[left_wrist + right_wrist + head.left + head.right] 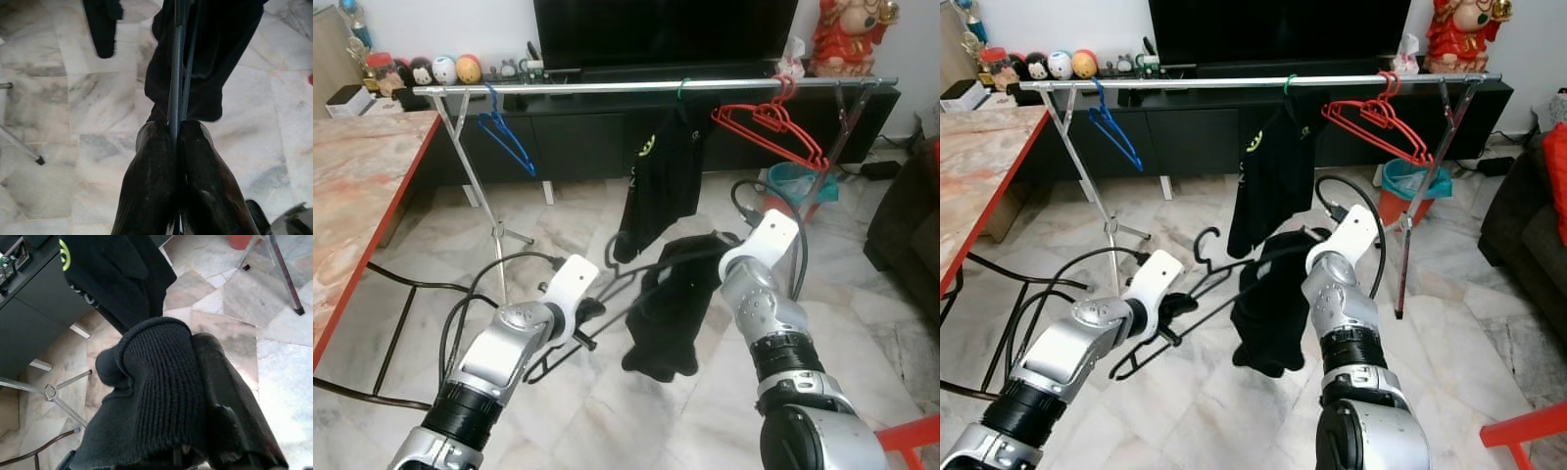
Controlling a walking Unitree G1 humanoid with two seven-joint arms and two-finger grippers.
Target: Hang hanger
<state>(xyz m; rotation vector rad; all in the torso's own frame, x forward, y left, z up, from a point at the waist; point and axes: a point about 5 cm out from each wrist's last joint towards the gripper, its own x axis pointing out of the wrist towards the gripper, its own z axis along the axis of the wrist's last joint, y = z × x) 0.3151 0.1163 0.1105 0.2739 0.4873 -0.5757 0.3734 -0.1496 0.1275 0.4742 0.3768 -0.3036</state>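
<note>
Your left gripper (pixel 176 142) was clamped on the black hanger (pixel 1170 338); your right gripper (pixel 195 396) pinched the black garment (pixel 1268 313)

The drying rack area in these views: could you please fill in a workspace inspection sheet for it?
Surface: marble floor, bare near the rack.
Job's things: black hanger and a black garment, held below the rail.
Clutter: blue hanger, red hangers and a black shirt hang on the rail.
Grippers: left gripper jaws shut on the black hanger's wire; right gripper wrapped in the black garment, jaws not readable.
Cables: black cables loop from both arms.
Surroundings: TV on a dark cabinet, marble table on the left, teal bin behind.
</note>
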